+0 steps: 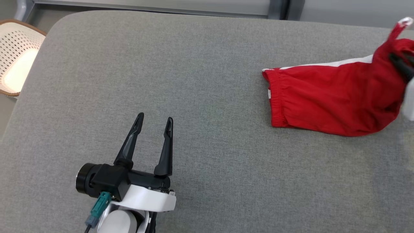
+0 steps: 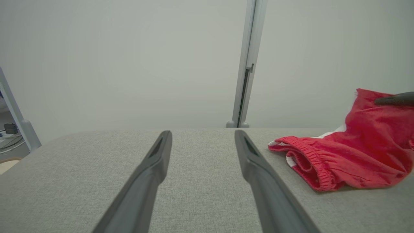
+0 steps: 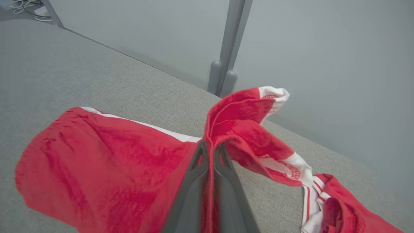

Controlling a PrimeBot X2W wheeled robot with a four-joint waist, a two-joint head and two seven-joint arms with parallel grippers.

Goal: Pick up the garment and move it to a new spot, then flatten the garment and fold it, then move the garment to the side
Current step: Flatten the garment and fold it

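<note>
At far right, garment stretches sideways, waistband pointing left.

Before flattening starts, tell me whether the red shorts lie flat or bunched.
Bunched: right gripper pinches one end of the red shorts up; waistband end rests down.

1. one garment, red with white trim, at the right of the head view;
2. two grippers: the left gripper at the lower left of the head view; the right gripper at the bottom middle of the right wrist view;
3. two dark fingers on each gripper, four in all;
4. one grey padded surface across the head view;
5. one pale perforated basket at the upper left edge of the head view;
6. one grey upright post at the upper middle of the left wrist view, with two rounded feet at its base.
</note>
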